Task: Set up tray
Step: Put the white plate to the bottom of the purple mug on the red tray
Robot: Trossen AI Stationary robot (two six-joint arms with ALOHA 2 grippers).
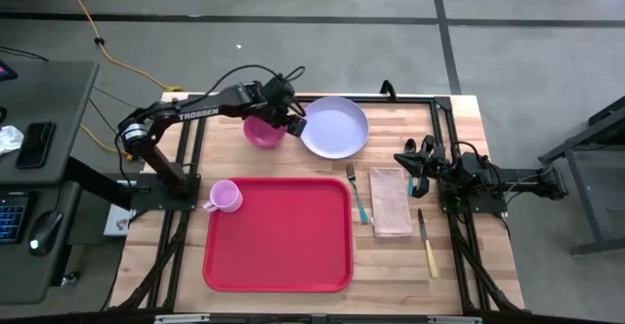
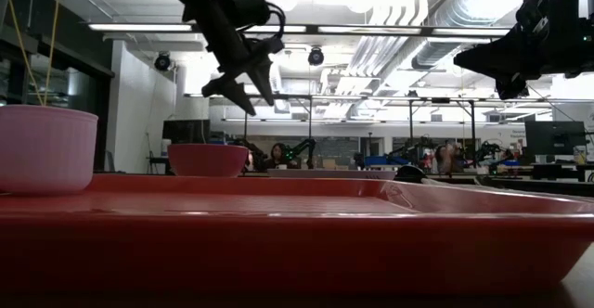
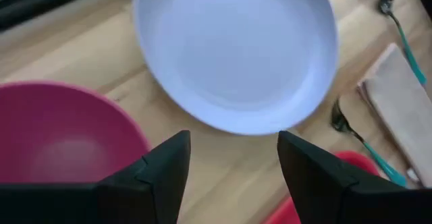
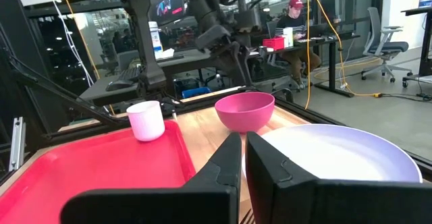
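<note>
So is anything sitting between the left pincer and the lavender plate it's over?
Nothing visible: the open left pincer hangs above the round lavender plate's near rim, with the magenta bowl just beside it.

Even, bright overhead light fills the scene. From above, the wooden table point(image 1: 293, 178) looks evenly lit, with only soft, short shadows beside the objects. At table level, ceiling light strips point(image 2: 371, 30) glare white and turn the arms into dark silhouettes, while the near rim of the red tray point(image 2: 278, 243) is blurred. The left wrist view is soft, with a pale sheen on the plate point(image 3: 236, 48).
</note>
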